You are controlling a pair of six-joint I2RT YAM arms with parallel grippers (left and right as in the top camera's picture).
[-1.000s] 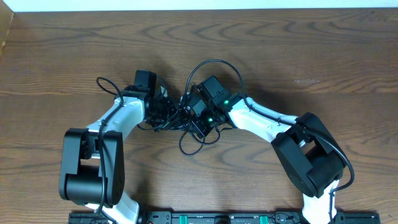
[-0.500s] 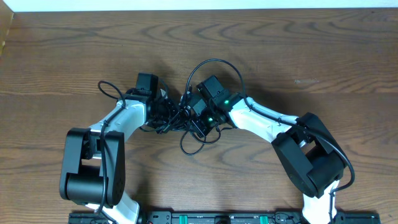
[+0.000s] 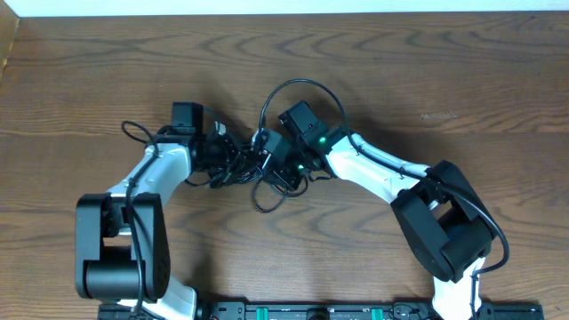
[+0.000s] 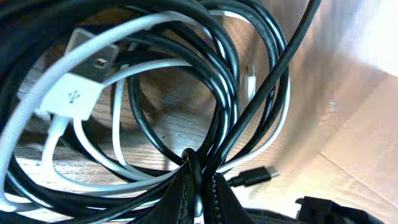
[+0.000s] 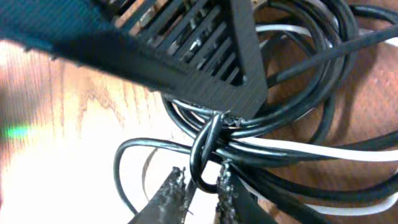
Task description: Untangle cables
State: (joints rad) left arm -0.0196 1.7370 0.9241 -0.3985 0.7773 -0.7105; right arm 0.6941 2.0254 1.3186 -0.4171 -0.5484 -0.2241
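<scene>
Wooden table [image 3: 462, 80]: tangled USB cables [image 4: 227, 93], 2 black, 1 white, lie mid-table. Left gripper [image 4: 198, 190] is clamped on black strands. Right gripper [image 5: 200, 180] straddles a loop; I cannot tell whether it grips. Light and limp, I judge; take hold near the white plug [image 4: 84, 78].

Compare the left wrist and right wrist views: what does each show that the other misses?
Left wrist only: a white USB plug, a small black plug, and the left claw shut on a black cable. Right wrist only: the right claw, slightly parted around a black loop, and a black slatted part beyond it. Both: the tangled black and white cables on the wood table.
</scene>
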